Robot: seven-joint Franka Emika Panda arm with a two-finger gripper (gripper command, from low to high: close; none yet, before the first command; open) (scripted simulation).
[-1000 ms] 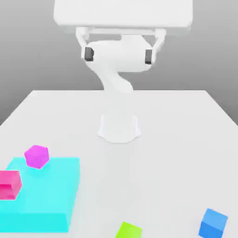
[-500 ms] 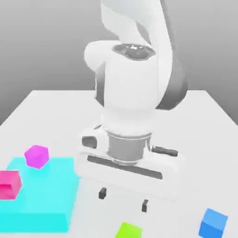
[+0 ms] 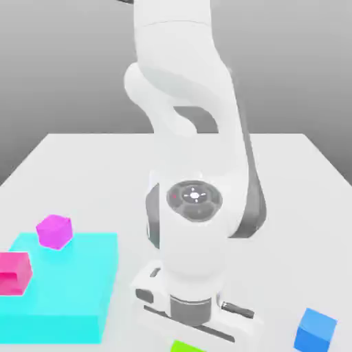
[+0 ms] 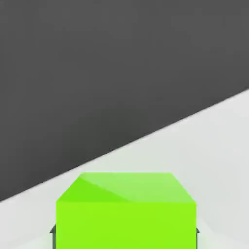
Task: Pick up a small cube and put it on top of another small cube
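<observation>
Hand view, lower middle of the frame: the jaws stand closed against the two sides of the green cube [image 4: 125,214], with a dark fingertip [image 4: 52,232] just peeping out at its lower left corner, so the grip looks made and the cube sits square between them on the white counter [image 4: 214,141]. In the exterior view the green cube [image 3: 187,346] is a sliver at the bottom edge, under the arm's hand. To do the lift well, I judge it should rise straight up, without twisting, until clear of the counter. The blue cube [image 3: 315,331] at lower right is a likely base; the magenta cube [image 3: 54,231] rests on the cyan block [image 3: 75,289] at left, beside a pink block [image 3: 14,273].
</observation>
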